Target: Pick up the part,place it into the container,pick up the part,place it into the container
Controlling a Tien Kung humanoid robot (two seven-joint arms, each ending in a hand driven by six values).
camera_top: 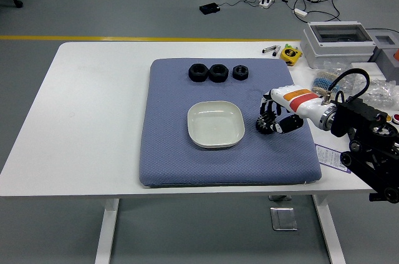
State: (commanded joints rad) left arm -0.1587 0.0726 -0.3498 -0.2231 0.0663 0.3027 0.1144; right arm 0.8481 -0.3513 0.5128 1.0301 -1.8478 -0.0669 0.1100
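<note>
Head view shows us a white table (93,120) with a big blue mat (174,151) lying on it. We go from left to right.

At the far edge of the mat we see three black round parts (218,72) in a row, close to each other. Two are bigger and the one on the right is smaller.

Near the middle of the mat sits a pale square bowl (216,124). We see nothing inside it.

Just to the right of the bowl lies a small dark gear (264,126) on the mat. The right hand (275,118) is over the gear, with its black fingers (268,113) pointing down. The fingers are bent a little, but we cannot tell if they touch the gear or have a firm hold on it. The gear looks like it rests on the mat.

The right arm (368,145) comes in from the right edge. Behind it, on the far right of the table, we see a gray box (336,42), a yellow tape measure (290,54) and some clear bags (336,77).
</note>
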